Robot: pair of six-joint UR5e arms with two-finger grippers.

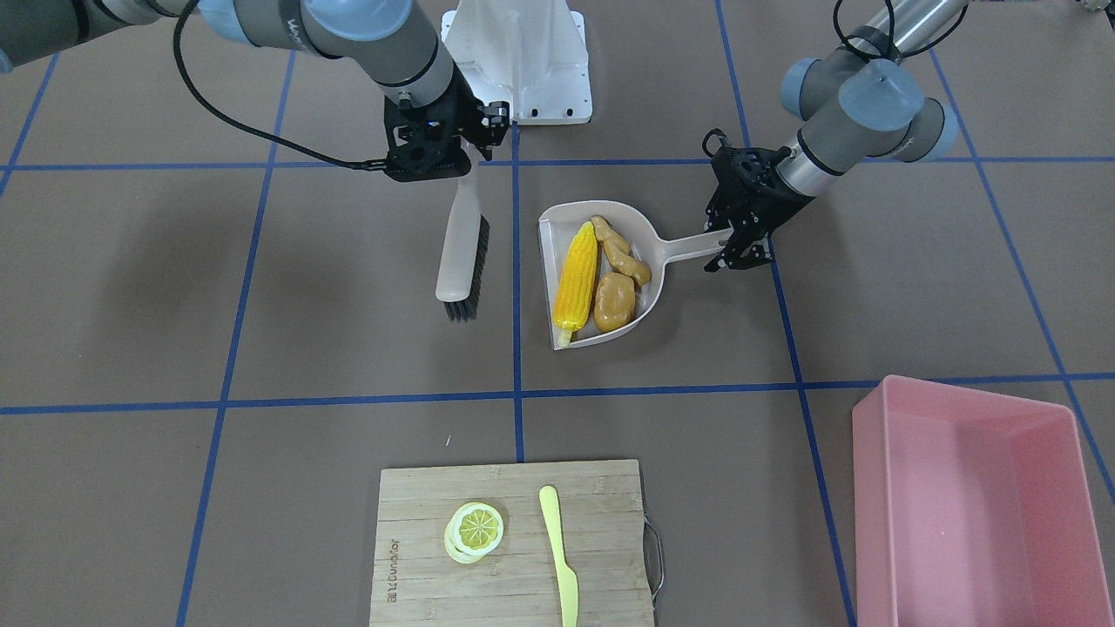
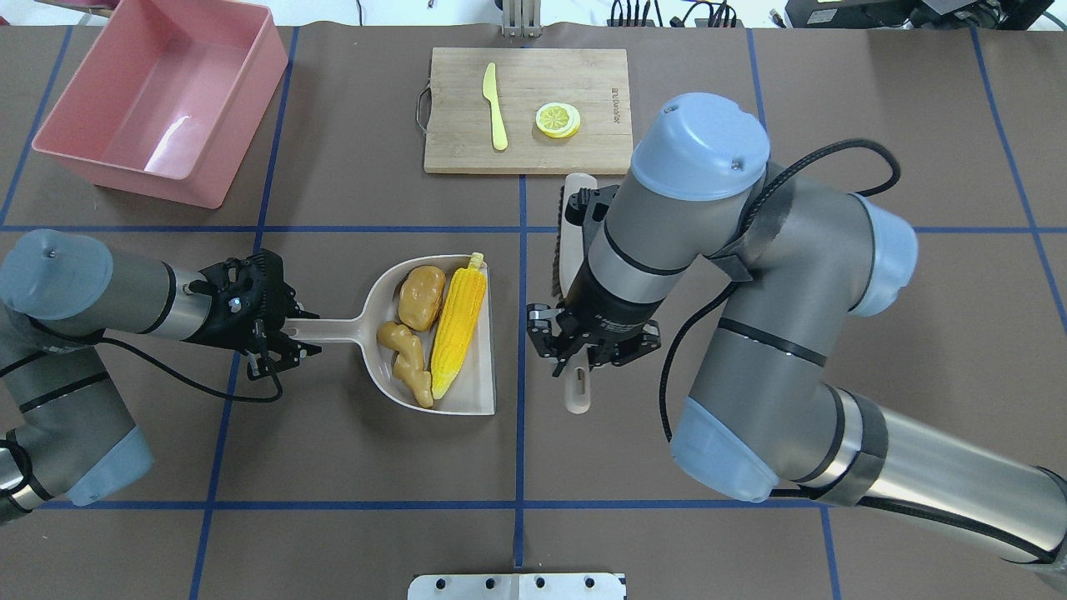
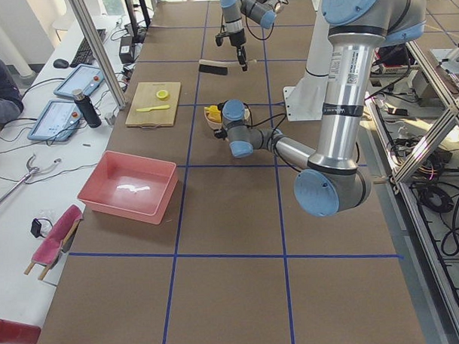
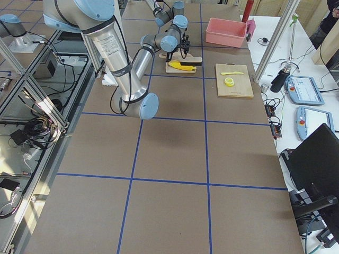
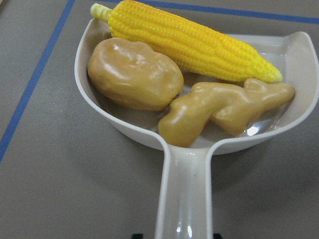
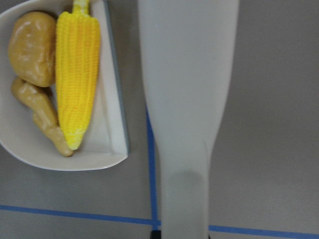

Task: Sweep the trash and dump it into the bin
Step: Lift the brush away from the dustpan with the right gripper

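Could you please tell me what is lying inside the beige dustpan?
The dustpan holds a corn cob, a potato and a ginger root, side by side. The floor beneath them is covered from view.

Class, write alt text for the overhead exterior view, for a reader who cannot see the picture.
The left pincer grips the handle of a beige dustpan holding a corn cob, a potato and a ginger root. Beside it the right pincer holds a brush; a pink bin sits empty at the far left.
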